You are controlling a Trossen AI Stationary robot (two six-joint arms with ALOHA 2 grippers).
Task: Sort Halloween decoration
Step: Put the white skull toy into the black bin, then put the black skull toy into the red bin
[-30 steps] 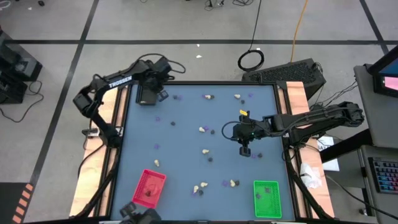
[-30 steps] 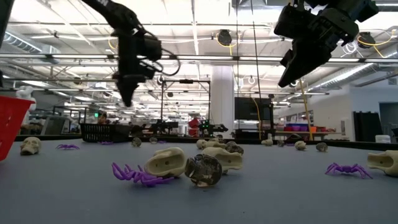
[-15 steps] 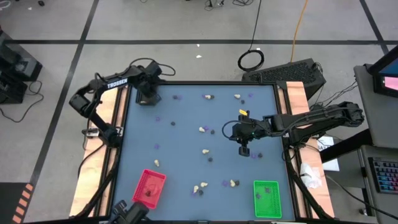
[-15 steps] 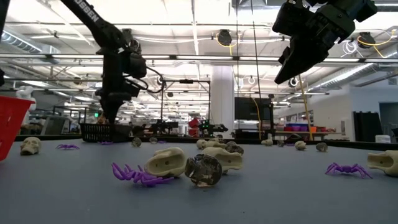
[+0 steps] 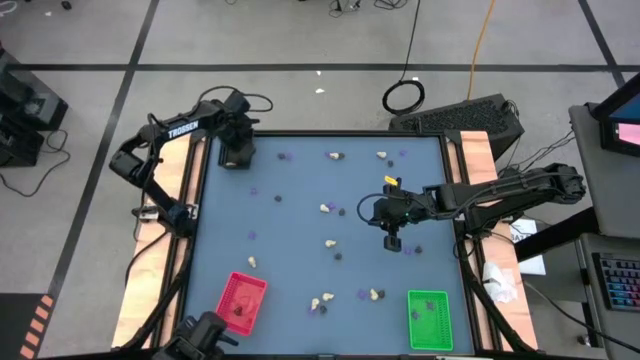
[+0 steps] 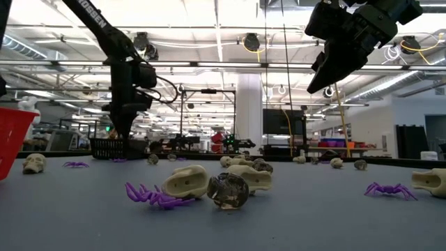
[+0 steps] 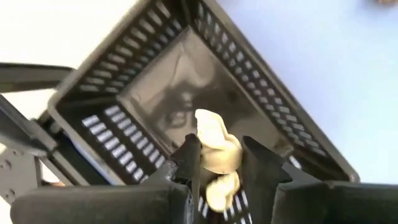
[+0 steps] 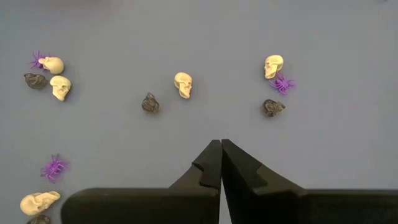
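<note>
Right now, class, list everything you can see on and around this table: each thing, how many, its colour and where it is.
Blue-grey table top: one, holds everything below.
Black slotted plastic tray: one, far left corner.
Red slotted plastic tray: one, near left edge.
Green slotted plastic tray: one, near right edge.
Cream-white plastic skulls: several, scattered over the table; one more is held above the black tray.
Dark plastic skulls: several, among the cream ones.
Flat purple plastic spiders: several, scattered.
Left tool: over the black tray, gripping a cream skull.
Right tool: shut, empty, raised above the table's right half.
</note>
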